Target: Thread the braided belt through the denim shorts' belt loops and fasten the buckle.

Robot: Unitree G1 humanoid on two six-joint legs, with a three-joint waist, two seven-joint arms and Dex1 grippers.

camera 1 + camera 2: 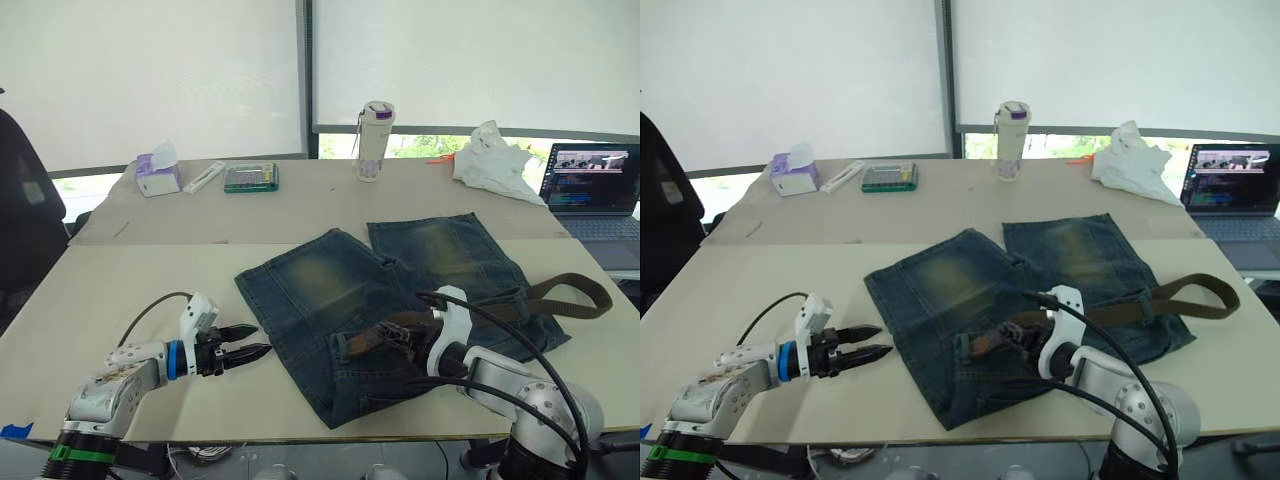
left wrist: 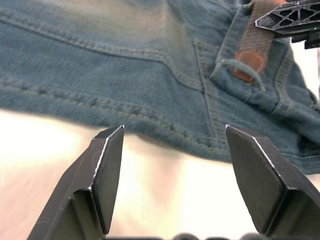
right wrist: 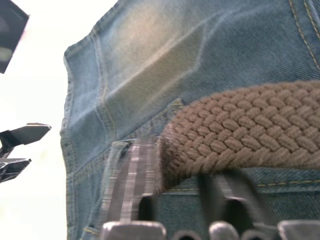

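The denim shorts (image 1: pixel 330 290) lie flat on the table, waistband nearest me. The braided belt (image 1: pixel 560 290) bends back in a fold off the shorts' right side and runs left along the waistband. My right gripper (image 1: pixel 395 338) is over the waistband, shut on the belt (image 3: pixel 240 130). The belt's brown leather tip (image 2: pixel 247 62) sits under a belt loop (image 2: pixel 227 62). I cannot make out the buckle. Just left of the shorts, my left gripper (image 1: pixel 262 341) hovers open and holds nothing, its fingers (image 2: pixel 107 165) pointing at the shorts' left edge.
At the back of the table stand a bottle (image 1: pixel 374 140), a tissue box (image 1: pixel 158 175), a green box (image 1: pixel 250 177) and a white bag (image 1: pixel 495 160). A laptop (image 1: pixel 595 190) is open at the right. A black chair (image 1: pixel 25 210) stands at the left.
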